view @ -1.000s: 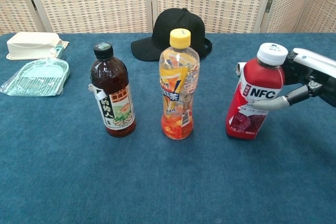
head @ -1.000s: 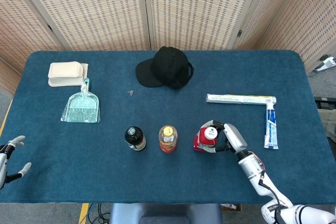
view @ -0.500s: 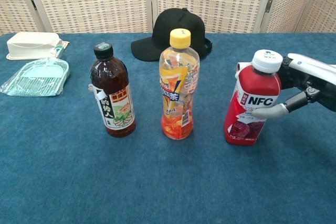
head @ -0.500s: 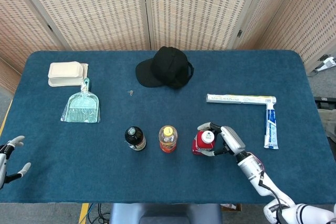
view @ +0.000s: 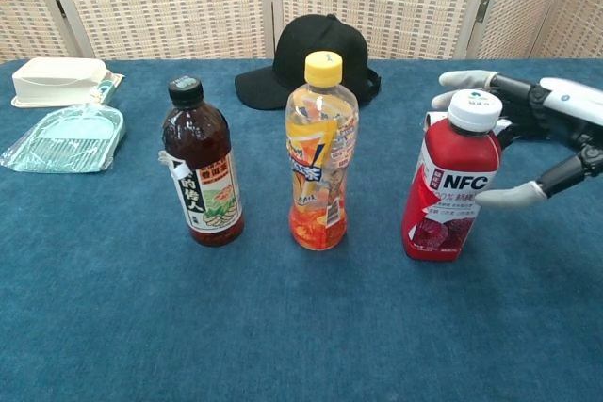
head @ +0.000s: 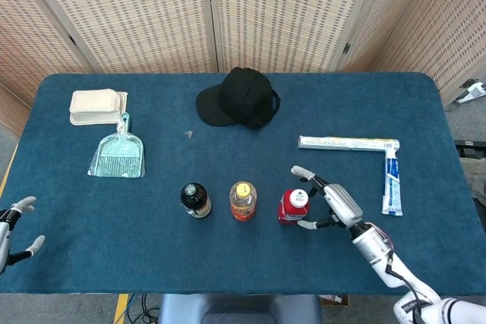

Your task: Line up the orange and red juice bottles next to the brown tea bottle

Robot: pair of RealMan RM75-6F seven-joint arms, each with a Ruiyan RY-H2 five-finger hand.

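Left hand (head: 15, 225) at near-left table edge, fingers spread, holding nothing, well apart from everything. Far left: cream lidded plastic box (head: 96, 105); just nearer, translucent green plastic dustpan (head: 118, 155), handle toward the box. Row near table centre, all upright, long axes vertical, caps up: brown tea bottle with black cap (view: 201, 164) at left; orange juice bottle with yellow cap (view: 320, 153) just right of it; red juice bottle with white cap and NFC label (view: 451, 179) right again, gaps about even, bases roughly in one left-right line. Black fabric cap (head: 239, 97) far behind the row. Right hand (head: 334, 201) just right of the red juice bottle, fingers (view: 468, 78) open around it, apart from its sides, not gripping. Far right: long white tube (head: 348, 143) lying left-right; white toothpaste tube (head: 391, 181) lying near-far, the two forming an L.
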